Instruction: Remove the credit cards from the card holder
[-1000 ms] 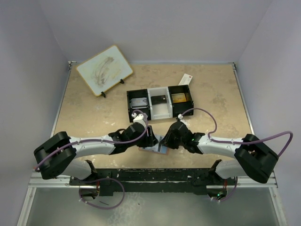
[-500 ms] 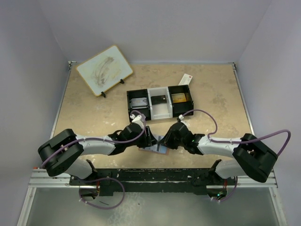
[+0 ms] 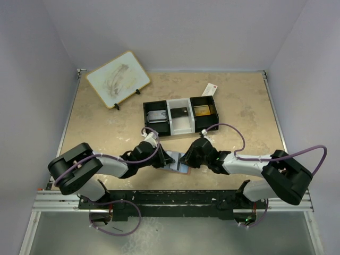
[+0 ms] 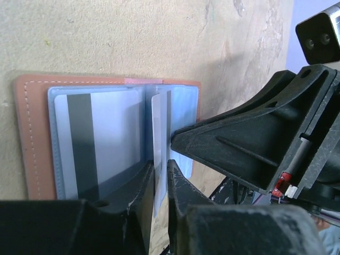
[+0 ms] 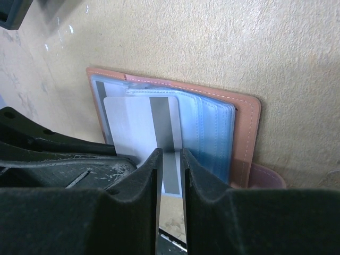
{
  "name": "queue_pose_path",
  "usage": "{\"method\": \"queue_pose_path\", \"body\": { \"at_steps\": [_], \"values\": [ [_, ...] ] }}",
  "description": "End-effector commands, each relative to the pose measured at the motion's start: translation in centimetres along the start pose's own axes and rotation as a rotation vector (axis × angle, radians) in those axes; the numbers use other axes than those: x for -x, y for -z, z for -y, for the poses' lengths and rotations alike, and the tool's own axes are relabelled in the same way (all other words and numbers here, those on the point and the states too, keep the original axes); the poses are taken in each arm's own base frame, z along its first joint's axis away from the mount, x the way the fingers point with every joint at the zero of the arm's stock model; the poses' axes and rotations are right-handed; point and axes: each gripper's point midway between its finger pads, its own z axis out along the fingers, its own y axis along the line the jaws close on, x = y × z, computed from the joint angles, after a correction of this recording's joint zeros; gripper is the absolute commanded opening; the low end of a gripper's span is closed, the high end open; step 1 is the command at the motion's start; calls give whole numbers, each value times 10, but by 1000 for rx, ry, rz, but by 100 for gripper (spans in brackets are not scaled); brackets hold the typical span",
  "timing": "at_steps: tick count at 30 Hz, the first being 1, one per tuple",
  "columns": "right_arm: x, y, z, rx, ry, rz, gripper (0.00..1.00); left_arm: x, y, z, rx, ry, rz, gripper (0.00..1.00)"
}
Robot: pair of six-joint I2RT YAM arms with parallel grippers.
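The salmon-tan card holder (image 3: 179,168) lies open on the table between my two grippers. In the left wrist view its leather (image 4: 29,138) frames a clear pocket holding a silvery credit card (image 4: 114,127) with a dark stripe. A second pale card (image 4: 158,119) stands on edge at the fold. My left gripper (image 4: 161,172) is shut on its lower edge. The right wrist view shows that card's striped face (image 5: 133,127) in front of the blue pockets (image 5: 212,138). My right gripper (image 5: 170,154) has its jaws a narrow slit apart with nothing between them. Its fingertips rest at the holder's right-hand pockets.
A black-and-white three-compartment tray (image 3: 169,118) stands just beyond the holder, with items in its compartments. A white packet with a red end (image 3: 210,90) lies behind it. A white board on a stand (image 3: 118,78) sits at the back left. Walls enclose the table.
My left gripper has lowered slightly at the holder's fold and its jaws have narrowed onto the upright card. The right gripper has barely moved.
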Motion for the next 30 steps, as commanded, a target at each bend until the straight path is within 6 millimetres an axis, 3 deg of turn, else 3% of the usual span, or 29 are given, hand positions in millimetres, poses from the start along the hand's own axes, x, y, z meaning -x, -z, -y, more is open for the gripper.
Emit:
{"method": "queue_pose_path", "body": {
  "at_steps": [1, 3, 21, 30],
  "values": [
    [-14, -4, 46, -157, 15, -42, 23, 6, -3, 34, -159, 44, 7, 6],
    [-14, -4, 46, -160, 18, -44, 23, 6, -4, 32, -163, 60, 13, 0],
    [-14, -2, 58, -217, 7, -36, 27, 8, 10, 14, -72, 8, 43, 0],
    [-12, -3, 53, -206, 17, -33, 27, 6, 11, 8, -27, -34, 26, 1]
  ]
}}
